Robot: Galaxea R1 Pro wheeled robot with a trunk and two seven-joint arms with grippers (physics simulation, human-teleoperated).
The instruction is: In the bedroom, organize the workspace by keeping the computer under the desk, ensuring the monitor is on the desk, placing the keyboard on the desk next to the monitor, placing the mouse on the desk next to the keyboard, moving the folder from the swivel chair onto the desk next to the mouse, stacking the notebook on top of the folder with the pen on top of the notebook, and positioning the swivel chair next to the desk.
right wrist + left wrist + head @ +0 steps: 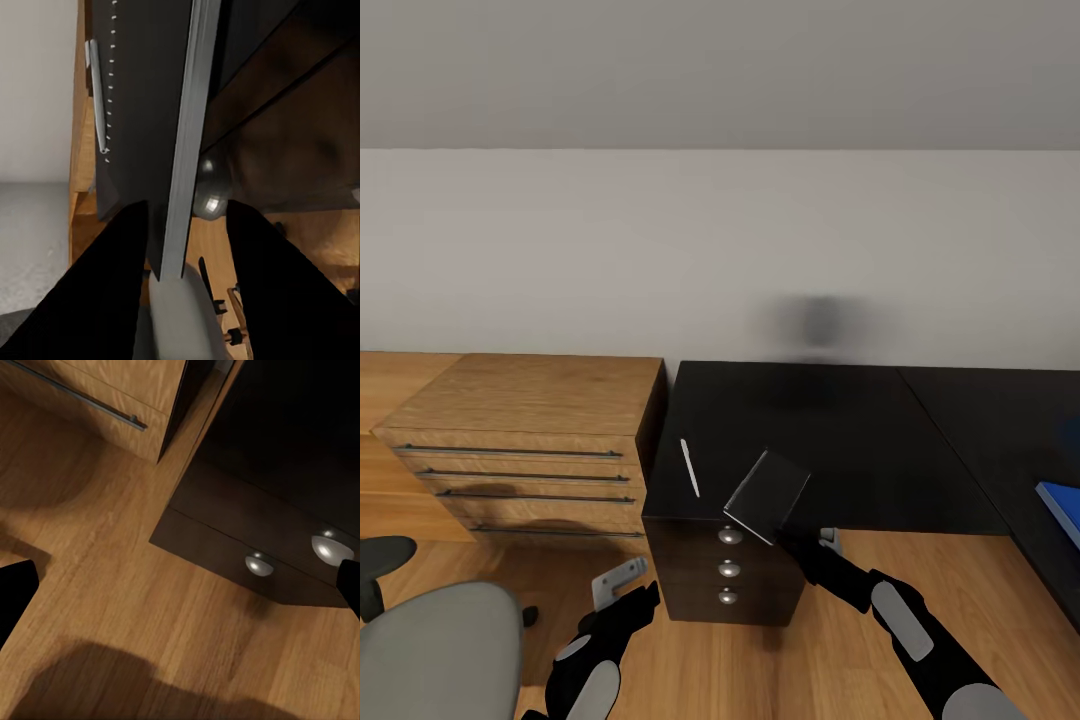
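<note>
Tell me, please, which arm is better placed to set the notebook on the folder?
Right: its gripper already grips the notebook, and the folder lies on its side; the left gripper hangs low and empty.

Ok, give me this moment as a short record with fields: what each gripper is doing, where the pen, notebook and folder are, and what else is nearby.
right gripper: shut on the notebook, held tilted above the desk front edge
left gripper: open, low over the floor by the drawer unit
pen: lying on the desk, left of the notebook
folder: on the desk's right wing
swivel chair: lower left
dresser: left of the desk
</note>
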